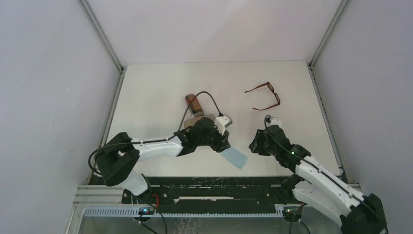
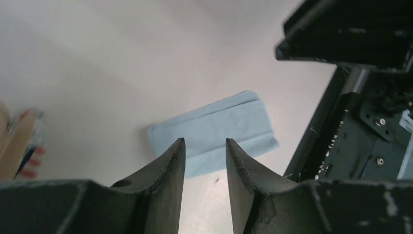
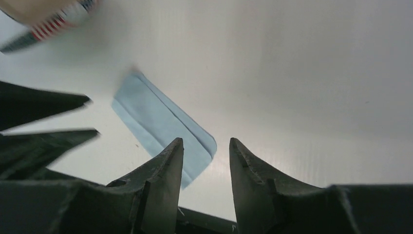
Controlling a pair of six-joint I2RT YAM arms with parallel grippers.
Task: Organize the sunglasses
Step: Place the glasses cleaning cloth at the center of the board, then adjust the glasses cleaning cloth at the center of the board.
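Note:
One pair of sunglasses (image 1: pixel 265 96) with a slim reddish-brown frame lies open at the back right of the table, far from both grippers. The bright red pair is not in view. My left gripper (image 1: pixel 227 145) is open and empty, low over the table just left of a light blue cloth (image 1: pixel 236 157); in the left wrist view (image 2: pixel 204 141) the cloth (image 2: pixel 214 129) lies just beyond the fingertips. My right gripper (image 1: pixel 253 146) is open and empty just right of the cloth; in the right wrist view (image 3: pixel 206 141) the cloth (image 3: pixel 156 122) lies to its left.
A brown case (image 1: pixel 194 104) lies at mid-table. A flag-print case (image 1: pixel 203 117) sits partly under my left arm; it also shows in the left wrist view (image 2: pixel 19 146) and the right wrist view (image 3: pixel 48 17). The black rail (image 1: pixel 219 181) runs along the table's near edge.

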